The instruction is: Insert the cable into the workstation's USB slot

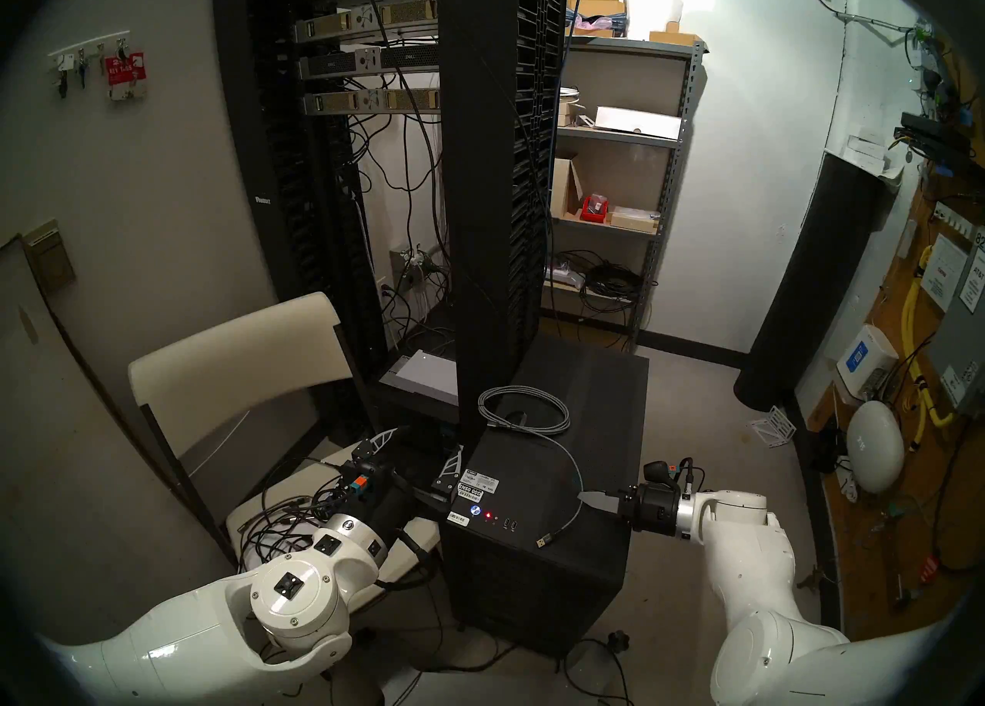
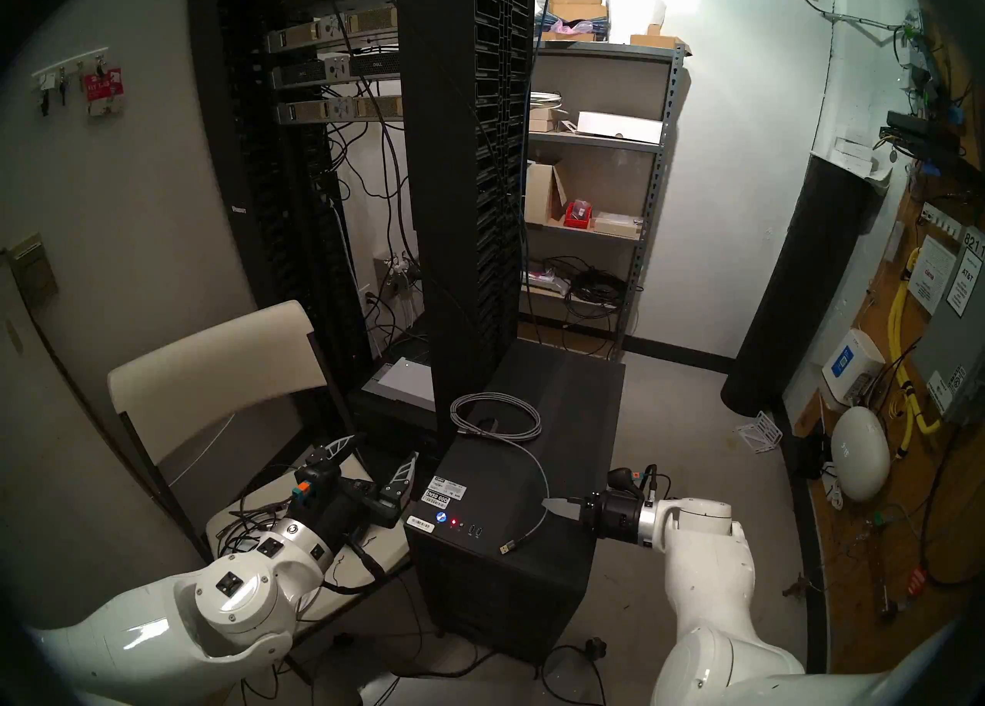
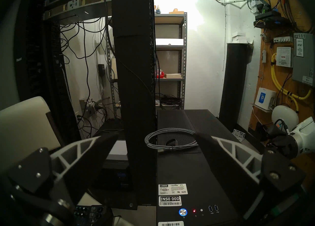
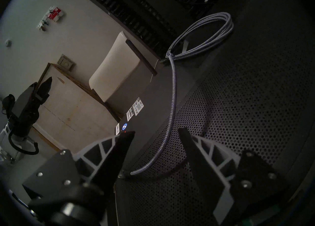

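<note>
Server-room clutter surrounds the workstation [image 1: 549, 481], whose top carries the cable [image 1: 525, 412], USB plug [image 1: 543, 542] near the front edge. Right gripper [image 4: 157, 135] straddles the lead, jaws spread; left gripper [image 1: 421, 449] idles with jaws spread. Best pinch close behind the plug, squarely.

Server room: rack [image 1: 373, 102], cabling
</note>
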Motion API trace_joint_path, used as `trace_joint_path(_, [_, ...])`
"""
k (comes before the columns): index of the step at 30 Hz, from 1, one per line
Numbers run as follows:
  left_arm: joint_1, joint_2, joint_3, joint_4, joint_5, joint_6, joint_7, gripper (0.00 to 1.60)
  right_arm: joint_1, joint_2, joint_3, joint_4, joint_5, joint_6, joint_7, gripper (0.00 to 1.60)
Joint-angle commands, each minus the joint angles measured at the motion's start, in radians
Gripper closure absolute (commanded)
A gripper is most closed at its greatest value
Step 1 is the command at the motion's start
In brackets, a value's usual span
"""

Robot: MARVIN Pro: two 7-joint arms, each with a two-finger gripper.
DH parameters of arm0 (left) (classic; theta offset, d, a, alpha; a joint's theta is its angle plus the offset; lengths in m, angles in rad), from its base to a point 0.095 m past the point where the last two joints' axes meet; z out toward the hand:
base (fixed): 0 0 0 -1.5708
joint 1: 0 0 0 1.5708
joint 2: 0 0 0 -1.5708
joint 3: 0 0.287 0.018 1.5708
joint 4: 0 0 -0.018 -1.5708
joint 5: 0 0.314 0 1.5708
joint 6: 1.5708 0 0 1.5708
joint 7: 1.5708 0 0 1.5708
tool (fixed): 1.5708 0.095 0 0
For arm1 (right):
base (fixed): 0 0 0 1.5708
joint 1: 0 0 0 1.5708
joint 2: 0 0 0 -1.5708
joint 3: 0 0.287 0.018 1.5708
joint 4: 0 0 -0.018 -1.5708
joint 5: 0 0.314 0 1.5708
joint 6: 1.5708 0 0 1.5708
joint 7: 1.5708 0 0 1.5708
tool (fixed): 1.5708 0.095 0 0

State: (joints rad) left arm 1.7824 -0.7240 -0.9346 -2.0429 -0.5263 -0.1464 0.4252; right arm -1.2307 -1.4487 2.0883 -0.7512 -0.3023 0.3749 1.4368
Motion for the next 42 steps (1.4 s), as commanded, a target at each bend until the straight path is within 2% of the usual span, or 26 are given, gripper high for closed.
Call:
trace_joint_path(1, [-0.001,0.0,-0.004,-0.015,-0.001,-0.002,0.002,0.0,0.047,-0.001,-0.01,0.021,0.005,-0.022,0.007,0.56])
trace_joint_path(4, [-0.001,0.0,-0.004,-0.015,-0.001,-0.002,0.002,0.0,0.05,-0.001,-0.011,0.028,0.007,-0.032,0.005,0.87])
trace_joint_path(8, [-0.001,0.0,-0.004,-0.015,-0.001,-0.002,0.002,0.0,0.05,-0.002,-0.008,0.024,0.01,-0.035,0.006,1.09])
trace_joint_path(10, [-0.001,0.0,-0.004,-0.015,-0.001,-0.002,0.002,0.0,0.048,-0.004,-0.006,0.021,0.013,-0.037,0.007,1.33])
trace_joint_path(11, [-0.001,0.0,-0.004,-0.015,-0.001,-0.002,0.002,0.0,0.046,-0.005,-0.005,0.018,0.014,-0.037,0.007,1.34])
trace_joint_path(14, [-0.001,0.0,-0.004,-0.015,-0.001,-0.002,0.002,0.0,0.034,-0.012,0.001,-0.003,0.019,-0.038,0.009,1.6])
trace_joint_path(28, [-0.002,0.0,-0.004,-0.015,-0.001,-0.002,0.002,0.0,-0.063,-0.119,0.056,-0.229,0.056,-0.014,0.024,1.6])
trace_joint_path(29, [-0.002,0.0,-0.004,-0.015,-0.001,-0.003,0.002,0.0,-0.049,-0.117,0.062,-0.198,0.068,-0.031,0.034,1.6])
trace_joint_path(32, [-0.002,0.0,-0.004,-0.015,-0.001,-0.003,0.002,0.0,-0.079,-0.15,0.073,-0.272,0.069,-0.014,0.022,1.6])
trace_joint_path(39, [-0.002,0.0,-0.004,-0.015,-0.001,-0.002,0.002,0.0,-0.11,-0.211,0.1,-0.368,0.078,-0.008,-0.009,1.6])
trace_joint_path(42, [0.008,0.018,0.003,-0.035,-0.029,0.01,-0.028,0.0,-0.117,-0.221,0.089,-0.395,0.086,-0.004,-0.022,1.6])
